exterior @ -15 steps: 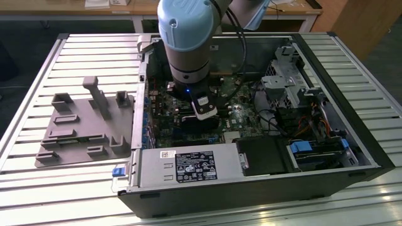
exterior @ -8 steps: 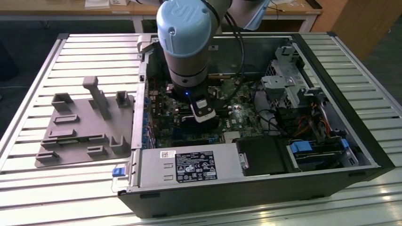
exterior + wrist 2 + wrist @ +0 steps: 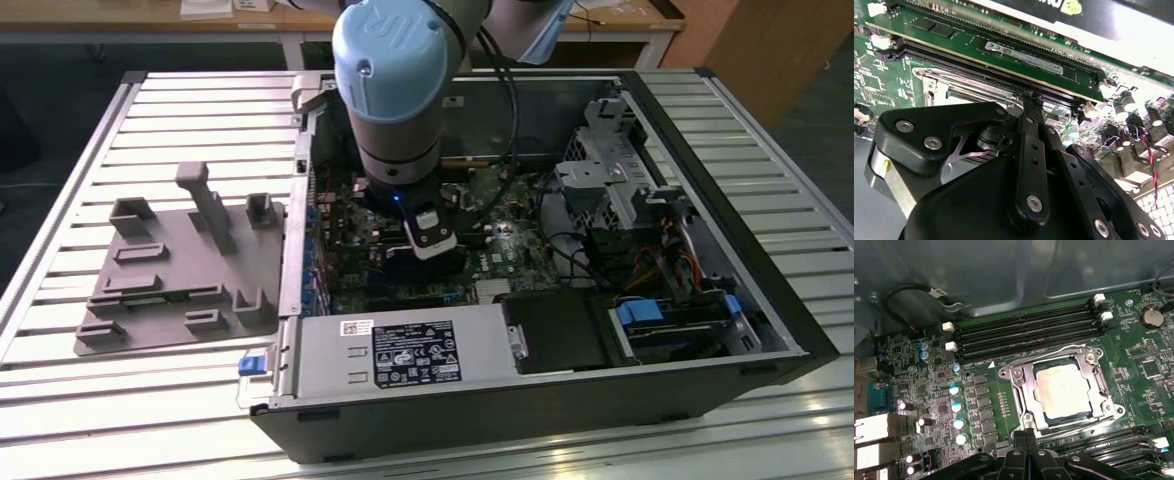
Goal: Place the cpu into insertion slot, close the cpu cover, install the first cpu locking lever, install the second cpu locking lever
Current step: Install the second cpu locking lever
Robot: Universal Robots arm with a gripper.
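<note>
The cpu lies flat in the insertion slot, its silver top showing through the cut-out of the cpu cover, which is folded down over it. One wire locking lever runs along the slot's edge by the memory slots. A second runs along the opposite edge. In both wrist views my gripper has its black fingers pressed together. Its tip is down at the slot's corner, by the end of the second lever. In the exterior view the gripper hangs low inside the open computer case.
Long black memory slots flank the socket, one with a green memory stick in it. Capacitors stand beside it. The power supply, drive cage and cables crowd the case. A grey fixture plate lies outside, on the exterior view's left.
</note>
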